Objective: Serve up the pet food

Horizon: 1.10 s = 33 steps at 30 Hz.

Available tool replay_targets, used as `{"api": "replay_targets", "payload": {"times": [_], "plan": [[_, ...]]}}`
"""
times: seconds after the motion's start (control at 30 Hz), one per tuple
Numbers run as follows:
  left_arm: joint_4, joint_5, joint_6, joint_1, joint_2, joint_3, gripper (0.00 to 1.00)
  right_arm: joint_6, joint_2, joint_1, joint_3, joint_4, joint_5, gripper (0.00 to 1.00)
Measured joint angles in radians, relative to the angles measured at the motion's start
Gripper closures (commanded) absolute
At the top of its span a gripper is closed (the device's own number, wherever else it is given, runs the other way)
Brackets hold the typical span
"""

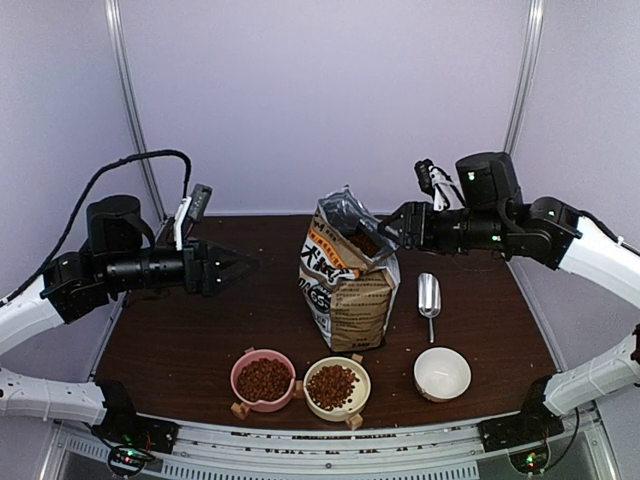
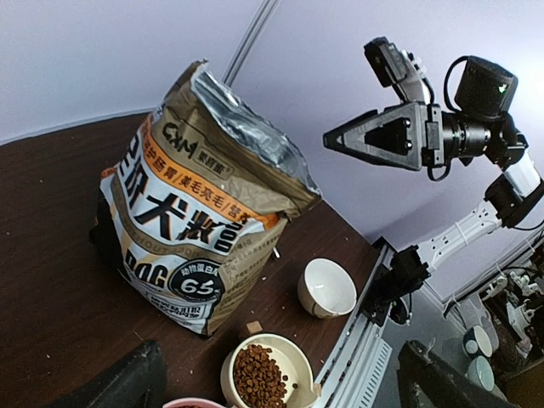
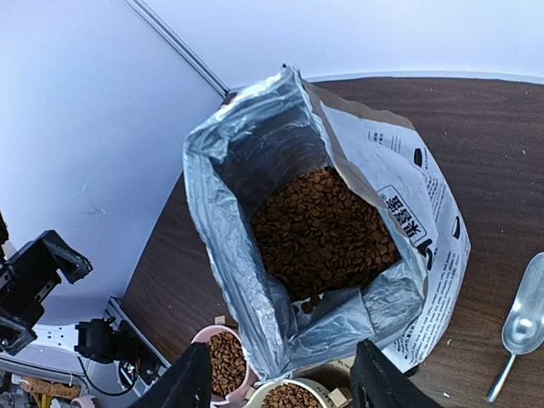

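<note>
The pet food (image 3: 323,234) is a heap of brown kibble inside the open kraft bag (image 1: 345,275), which stands upright mid-table. More kibble fills the pink bowl (image 1: 263,380) and the cream bowl (image 1: 334,386). The white bowl (image 1: 442,374) at the front right is empty. The metal scoop (image 1: 429,297) lies on the table right of the bag. My right gripper (image 1: 385,231) is open and empty, hovering at the bag's mouth. My left gripper (image 1: 245,265) is open and empty, in the air left of the bag. In the left wrist view I see the bag (image 2: 200,212), cream bowl (image 2: 268,374) and white bowl (image 2: 327,287).
The dark wooden table (image 1: 180,350) ends at a metal rail along the front. White walls and frame posts close in the back and sides. Small crumbs lie near the bag's base.
</note>
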Motion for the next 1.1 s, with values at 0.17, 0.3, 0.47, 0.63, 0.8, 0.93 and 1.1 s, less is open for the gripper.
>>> {"api": "replay_targets", "payload": {"times": [0.17, 0.3, 0.47, 0.63, 0.8, 0.93, 1.1], "plan": [[0.058, -0.016, -0.024, -0.033, 0.047, -0.025, 0.02, 0.000, 0.079, 0.028, 0.045, -0.055, 0.078, 0.45], [0.082, -0.023, -0.037, -0.033, 0.055, -0.026, 0.02, -0.005, 0.119, 0.040, 0.084, -0.112, 0.175, 0.45], [0.095, -0.023, -0.046, -0.033, 0.060, -0.026, 0.02, -0.011, 0.138, 0.042, 0.106, -0.155, 0.266, 0.48], [0.103, -0.023, -0.048, -0.033, 0.061, -0.028, 0.02, -0.038, 0.212, 0.042, 0.155, -0.196, 0.340, 0.50], [0.115, -0.024, -0.051, -0.033, 0.048, -0.043, 0.02, -0.068, 0.332, 0.042, 0.243, -0.251, 0.405, 0.62], [0.114, -0.032, -0.053, -0.033, 0.021, -0.064, 0.02, -0.098, 0.392, 0.042, 0.282, -0.274, 0.396, 0.95], [0.114, -0.042, -0.053, -0.033, 0.001, -0.071, 0.02, -0.143, 0.402, 0.038, 0.341, -0.277, 0.323, 1.00]]}}
